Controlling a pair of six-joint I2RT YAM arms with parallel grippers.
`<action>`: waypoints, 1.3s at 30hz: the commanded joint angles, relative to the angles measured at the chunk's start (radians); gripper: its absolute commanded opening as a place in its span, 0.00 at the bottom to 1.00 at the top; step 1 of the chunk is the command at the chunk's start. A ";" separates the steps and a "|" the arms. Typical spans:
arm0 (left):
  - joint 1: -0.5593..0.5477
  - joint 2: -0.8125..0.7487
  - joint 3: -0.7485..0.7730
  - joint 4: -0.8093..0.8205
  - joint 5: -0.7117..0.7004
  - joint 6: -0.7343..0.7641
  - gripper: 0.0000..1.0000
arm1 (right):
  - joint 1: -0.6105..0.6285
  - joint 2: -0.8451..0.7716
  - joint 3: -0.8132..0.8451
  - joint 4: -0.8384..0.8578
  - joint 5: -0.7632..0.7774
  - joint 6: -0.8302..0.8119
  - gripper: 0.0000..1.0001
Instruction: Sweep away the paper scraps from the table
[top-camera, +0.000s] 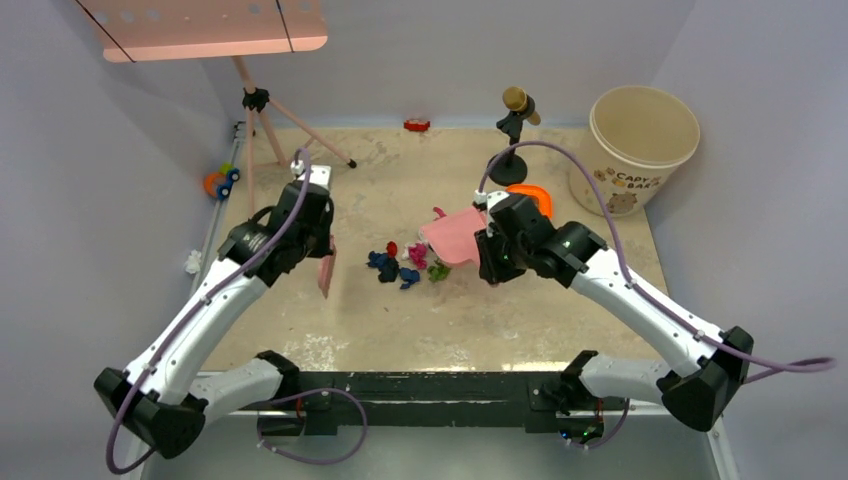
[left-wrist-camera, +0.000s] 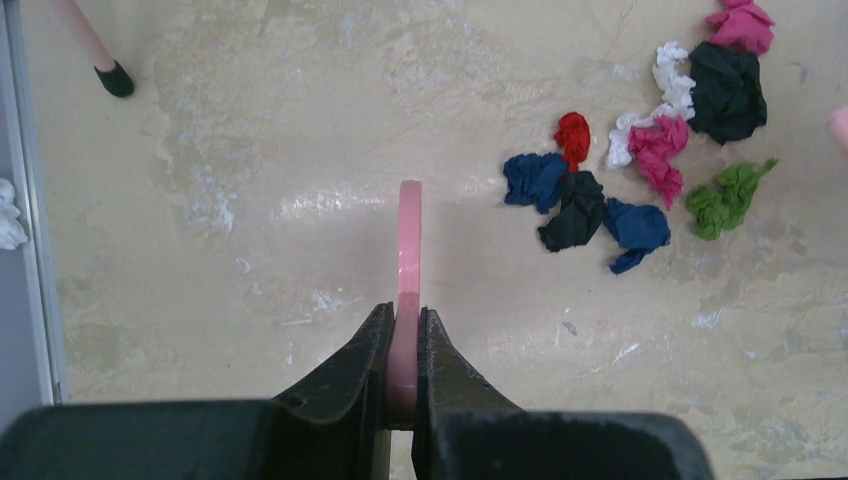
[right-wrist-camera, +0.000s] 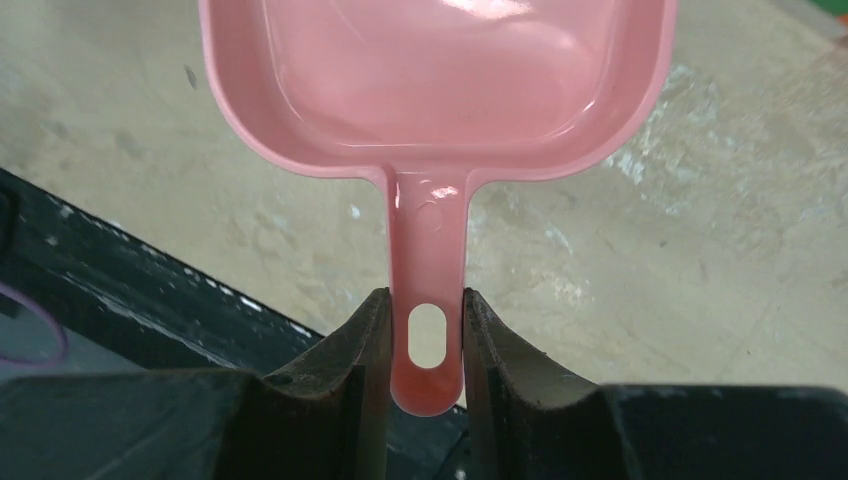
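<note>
progress: nothing swept yet, pink dustpan (right-wrist-camera: 430, 80) empty | paper scraps (left-wrist-camera: 660, 155) clustered on table (left-wrist-camera: 300, 120), ahead-right of left gripper (left-wrist-camera: 403, 330) | left jaws clamp pink brush (left-wrist-camera: 409, 230) | right gripper (right-wrist-camera: 427, 330) clamps dustpan handle

dustpan (right-wrist-camera: 440, 90) front cropped, magenta paper scrap (left-wrist-camera: 742, 25) clipped

Stained beige table (top-camera: 400, 320) as I saw it, paper scraps (top-camera: 404, 263) bunched near its middle, small red toy car (top-camera: 417, 125) at the far edge, microphone stand (top-camera: 509, 172) standing right of centre
</note>
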 joint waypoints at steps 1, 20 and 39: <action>0.001 0.136 0.155 -0.034 -0.032 0.055 0.00 | 0.086 0.031 0.029 -0.128 0.119 -0.018 0.00; -0.004 0.484 0.440 0.021 0.113 0.237 0.00 | 0.309 0.219 0.035 -0.179 0.006 -0.010 0.00; -0.030 0.700 0.507 0.033 0.125 0.293 0.00 | 0.330 0.200 -0.151 -0.027 -0.081 0.106 0.00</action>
